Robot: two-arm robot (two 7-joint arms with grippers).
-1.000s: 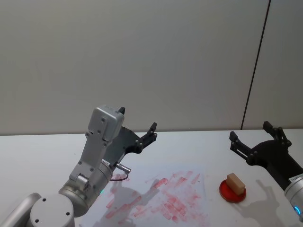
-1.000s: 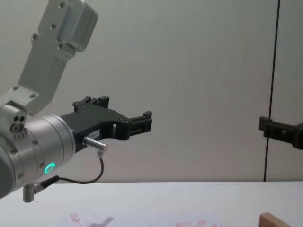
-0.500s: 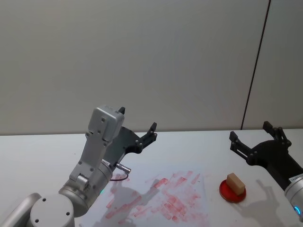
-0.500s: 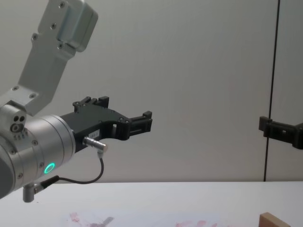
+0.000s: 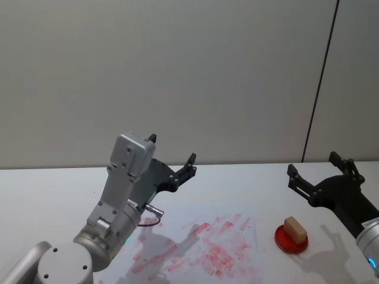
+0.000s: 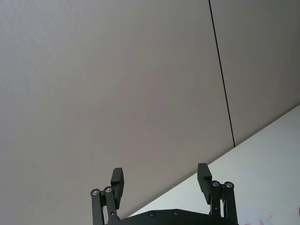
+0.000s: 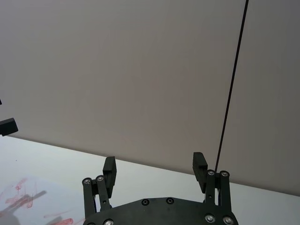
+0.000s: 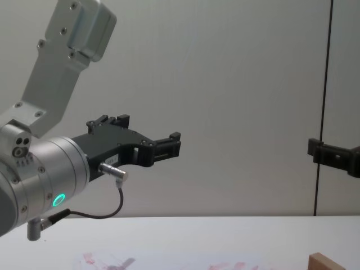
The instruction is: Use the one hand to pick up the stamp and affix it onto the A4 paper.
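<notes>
Pick not begun: right gripper (image 5: pixel 312 164) open, raised lower right, clear of stamp (image 5: pixel 294 228); next probably descend onto it. Left gripper (image 5: pixel 172 148) open, idle.

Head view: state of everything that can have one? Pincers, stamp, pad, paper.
left pincer: open, empty, held above the table.
right pincer: open, empty, held above the table, apart from the stamp.
stamp: resting on the red pad, not gripped.
red pad: on the table right of the paper, stamp on top.
A4 paper: flat on the table, covered in red ink marks.
</notes>
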